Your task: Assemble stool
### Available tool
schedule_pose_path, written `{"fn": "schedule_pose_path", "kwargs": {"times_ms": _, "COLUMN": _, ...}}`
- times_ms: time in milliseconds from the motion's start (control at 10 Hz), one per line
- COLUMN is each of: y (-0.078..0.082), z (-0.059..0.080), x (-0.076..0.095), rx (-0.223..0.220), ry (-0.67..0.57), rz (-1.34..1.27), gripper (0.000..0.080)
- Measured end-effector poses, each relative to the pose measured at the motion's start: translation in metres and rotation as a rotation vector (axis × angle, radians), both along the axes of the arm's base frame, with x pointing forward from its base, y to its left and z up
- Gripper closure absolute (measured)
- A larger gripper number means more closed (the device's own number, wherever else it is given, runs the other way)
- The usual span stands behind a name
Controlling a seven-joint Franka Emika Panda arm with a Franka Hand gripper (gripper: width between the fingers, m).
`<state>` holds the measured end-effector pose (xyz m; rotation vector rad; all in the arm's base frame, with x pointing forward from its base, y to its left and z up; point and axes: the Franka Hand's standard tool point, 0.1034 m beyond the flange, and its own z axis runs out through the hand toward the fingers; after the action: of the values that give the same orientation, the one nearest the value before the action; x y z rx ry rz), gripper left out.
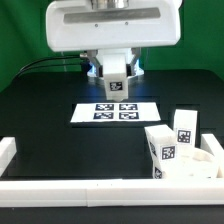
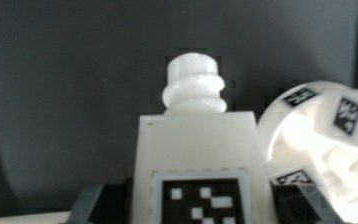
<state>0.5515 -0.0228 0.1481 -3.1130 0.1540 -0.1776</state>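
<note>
Stool parts are split between the table and the claw. Seat point(image 1: 200, 160), the round white disc, lies on the black table point(image 1: 40, 105) at the exterior view's lower right, hard up against the white border rail point(image 1: 110, 186). Two legs stand on or right beside it: one tagged leg point(image 1: 161, 150) on the disc's side toward the exterior view's left, another point(image 1: 184, 124) further back; can't tell if either sits in a socket.

Third leg point(image 1: 116, 82) is up at the back of the scene, pinched in the gripper point(image 1: 116, 76), tag facing the exterior camera. Wrist view confirms: leg point(image 2: 197, 150) is clamped between the dark fingers point(image 2: 98, 203), its knobbed peg end pointing away from the wrist, and the tagged seat point(image 2: 327, 140) shows next to it.

Marker board point(image 1: 115, 111) lies flat mid-table, between the held leg and the seat, near the gripper. Held leg is well apart from the seat and the other two legs.
</note>
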Motion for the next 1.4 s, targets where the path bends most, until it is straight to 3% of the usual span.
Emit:
{"fn": "schedule_pose_path", "kwargs": {"times_ms": 100, "y": 0.009, "z": 0.006, "x": 0.008, "rx": -0.028, "ry": -0.092, "rz": -0.013, "gripper": 0.0468}}
{"fn": "schedule_pose_path", "kwargs": {"times_ms": 200, "y": 0.038, "z": 0.019, "x": 0.018, "rx": -0.048, "ry": -0.168, "rz": 0.012, "gripper": 0.0468}}
{"fn": "schedule_pose_path", "kwargs": {"times_ms": 400, "y": 0.090, "z": 0.038, "x": 0.043, "rx": -0.026, "ry": -0.314, "rz": 0.027, "gripper": 0.0468}}
{"fn": "schedule_pose_path", "kwargs": {"times_ms": 500, "y": 0.103, "z": 0.040, "x": 0.052, "rx": -0.030, "ry": -0.403, "rz": 0.051, "gripper": 0.0468}}
{"fn": "schedule_pose_path", "kwargs": {"times_ms": 700, "y": 0.098, "z": 0.034, "x": 0.048, "rx": -0.043, "ry": -0.516, "rz": 0.051, "gripper": 0.0468}}
{"fn": "schedule_pose_path", "kwargs": {"times_ms": 900, "y": 0.098, "z": 0.031, "x": 0.049, "rx": -0.046, "ry": -0.493, "rz": 0.058, "gripper": 0.0468}}
{"fn": "schedule_pose_path", "kwargs": {"times_ms": 1000, "y": 0.102, "z": 0.021, "x": 0.060, "rx": -0.059, "ry": -0.501, "rz": 0.064, "gripper": 0.0468}}
{"fn": "schedule_pose_path", "kwargs": {"times_ms": 1200, "y": 0.135, "z": 0.004, "x": 0.086, "rx": -0.056, "ry": -0.579, "rz": 0.073, "gripper": 0.0468}}
{"fn": "schedule_pose_path", "kwargs": {"times_ms": 1400, "y": 0.132, "z": 0.001, "x": 0.085, "rx": -0.069, "ry": -0.570, "rz": 0.087, "gripper": 0.0468}}
